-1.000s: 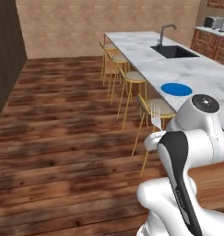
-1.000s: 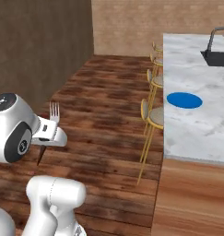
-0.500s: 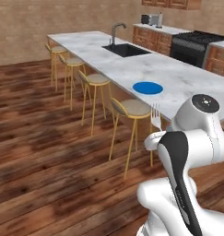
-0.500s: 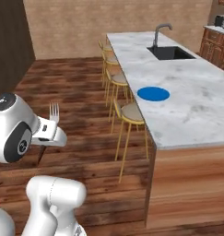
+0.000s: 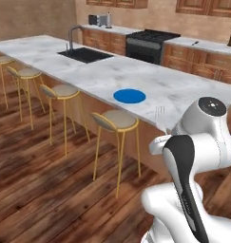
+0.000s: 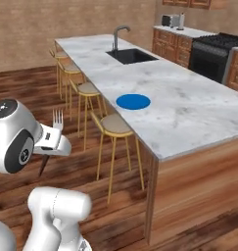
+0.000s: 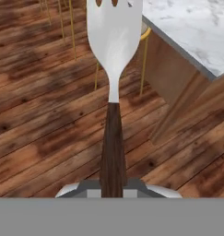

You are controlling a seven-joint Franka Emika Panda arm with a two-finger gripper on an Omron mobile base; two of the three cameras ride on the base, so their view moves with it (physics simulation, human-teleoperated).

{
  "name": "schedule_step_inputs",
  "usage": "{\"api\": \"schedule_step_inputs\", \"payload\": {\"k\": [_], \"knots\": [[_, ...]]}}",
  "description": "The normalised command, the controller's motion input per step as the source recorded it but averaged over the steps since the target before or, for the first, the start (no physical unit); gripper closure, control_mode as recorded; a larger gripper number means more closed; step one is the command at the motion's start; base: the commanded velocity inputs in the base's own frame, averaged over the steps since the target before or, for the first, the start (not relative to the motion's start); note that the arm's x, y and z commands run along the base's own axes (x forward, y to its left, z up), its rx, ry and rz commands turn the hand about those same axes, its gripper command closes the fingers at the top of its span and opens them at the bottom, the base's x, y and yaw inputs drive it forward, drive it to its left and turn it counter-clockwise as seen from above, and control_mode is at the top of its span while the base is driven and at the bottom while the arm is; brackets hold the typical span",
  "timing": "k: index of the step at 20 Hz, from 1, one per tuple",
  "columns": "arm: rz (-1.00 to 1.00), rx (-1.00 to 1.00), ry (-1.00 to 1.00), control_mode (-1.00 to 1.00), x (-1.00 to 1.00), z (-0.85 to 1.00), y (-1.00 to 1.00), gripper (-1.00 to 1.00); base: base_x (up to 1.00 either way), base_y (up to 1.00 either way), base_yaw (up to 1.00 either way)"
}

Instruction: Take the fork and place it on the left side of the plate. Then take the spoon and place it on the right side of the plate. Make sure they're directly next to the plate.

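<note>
No readable writing, brand or label anywhere.

Nearest, in the hand view: fork [image 7: 113, 87] clamped by its brown handle between the gripper [image 7: 113, 190] tips, jaws nearly closed on it, long axis running straight away from the hand, pale tines at the far end and cut off by the frame's top. Under it, wood floor [image 7: 49, 115]; to the right, the corner of the marble counter [image 7: 196, 32] and its wooden side.

From the left base camera: fork [image 5: 160, 116] held upright beside the arm's head, tines up, handle hidden behind the white body. From the right base camera: same fork [image 6: 57, 119] standing tines up above the gripper [image 6: 51, 142], dark handle end poking down below it toward the floor. Fork well short of the counter, over the floor on the stool side.

Next out: tan stools [image 6: 110, 125] lined along the counter's edge.

On the counter [image 6: 189, 108]: blue plate [image 6: 133, 101] lying flat near the stool-side edge, also seen as plate [image 5: 129, 96] from the left.

Farther along the same counter: dark sink [image 6: 130, 56] with a curved tap.

Farthest: black stove [image 5: 147, 45] set among wooden cabinets against the back wall, small appliances on the back counter too blurred to identify. Knife block at the far right, seen from the left base camera alone.
</note>
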Motion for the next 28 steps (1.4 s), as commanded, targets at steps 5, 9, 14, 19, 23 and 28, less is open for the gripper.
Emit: {"api": "schedule_step_inputs", "payload": {"k": [5,9,14,19,23,28], "knots": [[0.00,0.00,0.00,1.00,0.00,0.00,0.00,1.00,0.38,0.81,-0.44],[0.00,0.00,0.00,1.00,0.00,0.00,0.00,1.00,0.34,0.89,-0.41],[0.00,0.00,0.00,1.00,0.00,0.00,0.00,1.00,0.34,0.88,-0.41],[0.00,0.00,0.00,1.00,0.00,0.00,0.00,1.00,0.34,0.88,-0.41],[0.00,0.00,0.00,1.00,0.00,0.00,0.00,1.00,0.32,0.92,-0.39],[0.00,0.00,0.00,1.00,0.00,0.00,0.00,1.00,0.32,0.92,-0.39]]}}
